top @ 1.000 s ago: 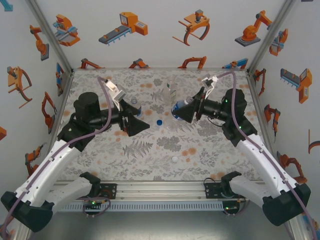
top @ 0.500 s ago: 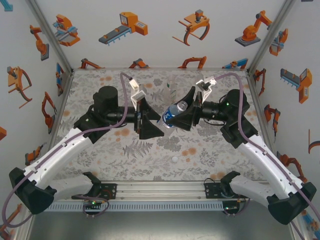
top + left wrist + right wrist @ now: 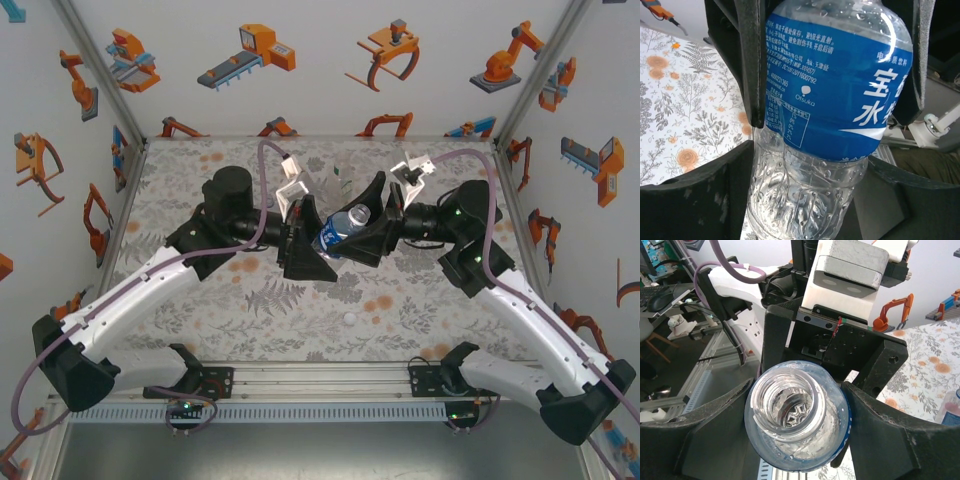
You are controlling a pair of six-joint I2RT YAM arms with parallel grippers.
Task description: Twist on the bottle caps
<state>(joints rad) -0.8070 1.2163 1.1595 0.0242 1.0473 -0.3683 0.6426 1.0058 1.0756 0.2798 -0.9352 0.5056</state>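
Just above the middle of the top view, a clear plastic bottle with a blue printed label [image 3: 338, 228] lies tilted in the air between the two arms, neck toward the upper right, base toward the lower left; the right gripper [image 3: 358, 225] has it at the labelled body, the left gripper [image 3: 312, 245] at the base end; below them, in the lower centre, a small round white plastic cap [image 3: 350, 318] lies by itself on the floral-patterned table [image 3: 250, 300], well apart from both grippers.

The left wrist view gives the close detail of the grip; the bottle [image 3: 830, 100] runs from top to bottom of the frame, the right arm's black fingers [image 3: 751, 60] pressed along both edges of the blue label in the upper half, and the left gripper [image 3: 810, 195] drawn in partway, so that its two fingers lie against the ribbed clear lower part at bottom left and bottom right.

The right wrist view looks straight down the neck; the bottle's mouth [image 3: 790, 412] is open, threads bare; the right gripper [image 3: 795, 425] is partly closed, its fingers snug on either side of the shoulder; behind, in the upper centre, sits the left arm's black and grey wrist block [image 3: 840, 340]; at the right edge a sliver of another bottle [image 3: 951, 412] stands on the table.
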